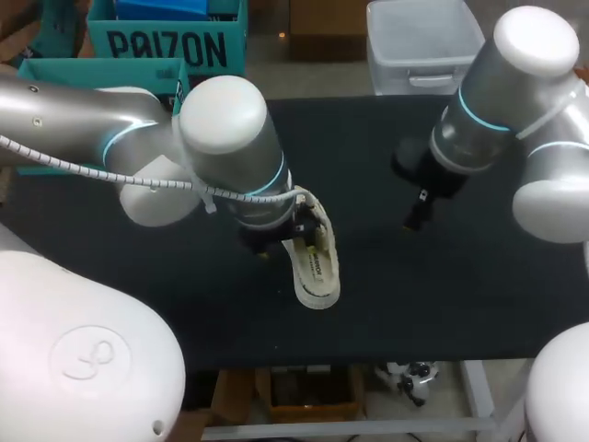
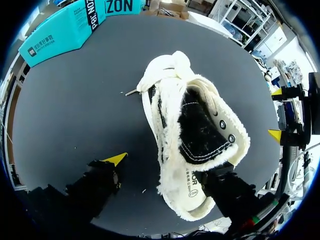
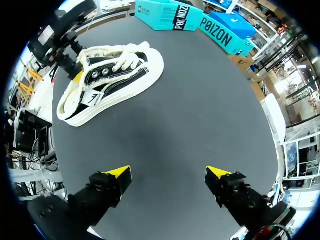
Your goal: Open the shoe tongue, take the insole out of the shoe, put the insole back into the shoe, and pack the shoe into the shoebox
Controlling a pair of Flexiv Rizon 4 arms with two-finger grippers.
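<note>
Shoe point(image 1: 315, 261) sits mid-bench point(image 1: 442, 304), and everything below is placed relative to it.

Left end effector point(image 2: 163, 169): spread wide, gripping nothing. One yellow tip is on bare bench just beside the shoe's sole edge, not touching. The other finger overlaps the heel opening and its tip is hidden, so I can't tell if it's hooked inside.

Right end effector point(image 3: 167, 172): wide open and empty, well apart from the shoe on the side away from the left arm.

Teal shoebox point(image 3: 170, 15) is beyond the shoe's toe end, at the bench's far edge.

Risks:
- Nothing pins the shoe, so I think a pull at the heel opening would drag or tip it instead of opening it up.
- The frayed white trim may snag a finger.
- Closing now looks likely to pinch the sidewall, not the tongue or insole.

Views:
- Left wrist: looks down into the heel opening, showing the insole point(image 2: 192, 190) in place.
- Right wrist: shows the outer side, eyelets and bunched laces point(image 3: 129, 59), with the left end effector at the heel end.
- Head: the left arm covers most of that contact.
</note>
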